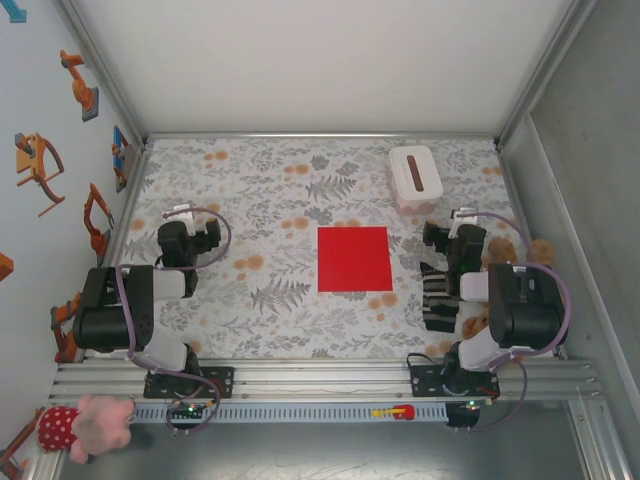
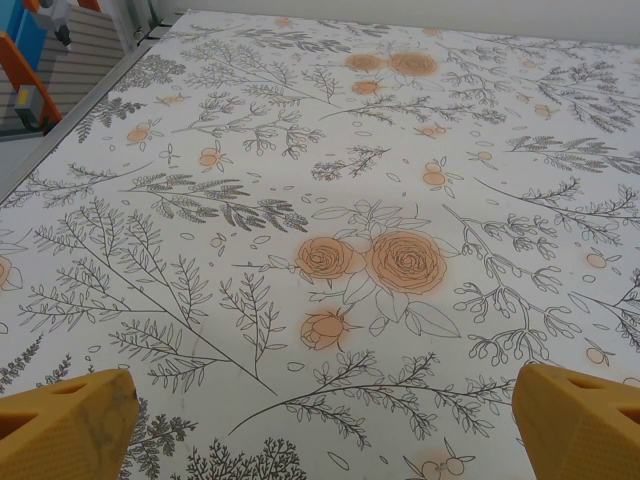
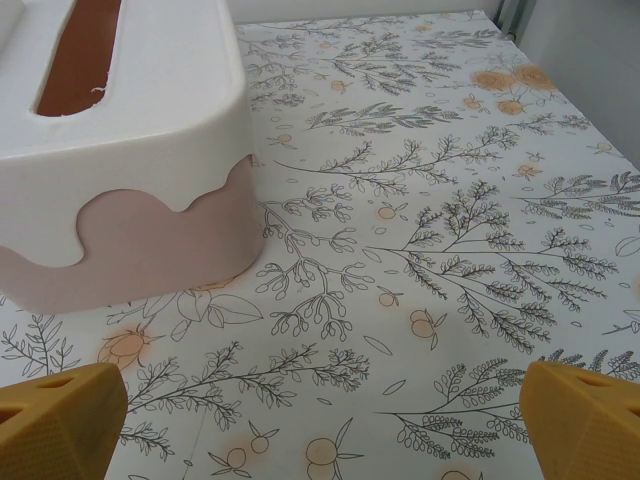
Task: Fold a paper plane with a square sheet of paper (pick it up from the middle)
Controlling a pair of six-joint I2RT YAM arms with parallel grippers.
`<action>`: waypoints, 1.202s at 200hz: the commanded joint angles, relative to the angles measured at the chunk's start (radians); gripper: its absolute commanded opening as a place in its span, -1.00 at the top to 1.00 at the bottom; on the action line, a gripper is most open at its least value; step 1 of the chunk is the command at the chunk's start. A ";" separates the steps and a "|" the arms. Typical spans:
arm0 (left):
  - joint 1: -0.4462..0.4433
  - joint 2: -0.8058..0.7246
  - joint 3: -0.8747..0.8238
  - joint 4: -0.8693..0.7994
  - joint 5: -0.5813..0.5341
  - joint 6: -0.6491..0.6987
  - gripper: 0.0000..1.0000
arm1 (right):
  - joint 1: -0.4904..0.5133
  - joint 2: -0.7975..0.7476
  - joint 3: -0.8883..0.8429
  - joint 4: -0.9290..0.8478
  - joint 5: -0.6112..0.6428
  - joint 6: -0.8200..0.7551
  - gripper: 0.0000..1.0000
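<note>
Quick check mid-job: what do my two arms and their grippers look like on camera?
The left arm and right arm are boxy black-and-white links on black bases, each with a looping lilac cable alongside. The left gripper and right gripper carry chunky yellow-orange wedge-shaped fingers.

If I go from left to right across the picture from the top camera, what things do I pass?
pink plush toy → left end effector → bright red square sheet of paper → white rectangular box → right end effector
</note>
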 commanded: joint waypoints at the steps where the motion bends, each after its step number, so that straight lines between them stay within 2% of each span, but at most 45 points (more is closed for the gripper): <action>1: 0.002 0.005 0.016 0.001 0.009 0.015 -0.92 | -0.004 -0.002 0.027 0.001 -0.001 0.003 -0.99; 33: 0.002 0.001 0.011 0.011 0.002 0.014 -0.92 | -0.005 -0.013 0.021 0.007 -0.005 0.006 -0.99; 56: 0.000 -0.061 0.026 -0.062 -0.032 0.000 -0.92 | -0.005 -0.120 0.018 -0.074 -0.018 -0.003 -0.99; 88: -0.006 -0.192 0.174 -0.411 -0.132 -0.055 -0.92 | -0.005 -0.308 0.099 -0.337 0.029 0.040 -0.99; 113: -0.017 -0.241 0.320 -0.656 -0.105 -0.199 -0.92 | -0.003 -0.415 0.220 -0.614 0.013 0.145 -0.99; 143: -0.053 -0.251 0.480 -0.879 0.026 -0.368 -0.92 | 0.004 -0.463 0.338 -0.874 -0.044 0.275 -0.99; 158: -0.054 -0.241 0.535 -0.945 0.175 -0.468 -0.92 | 0.003 -0.469 0.383 -0.974 -0.131 0.345 -0.94; 185: -0.094 -0.198 0.563 -0.897 0.376 -0.575 -0.93 | 0.024 -0.459 0.396 -1.024 -0.296 0.492 -0.77; 226: -0.202 -0.072 0.568 -0.797 0.518 -0.734 -0.92 | 0.124 -0.344 0.361 -0.985 -0.421 0.678 -0.49; 240: -0.243 -0.029 0.563 -0.770 0.533 -0.774 -0.93 | 0.183 -0.293 0.364 -0.976 -0.408 0.708 -0.46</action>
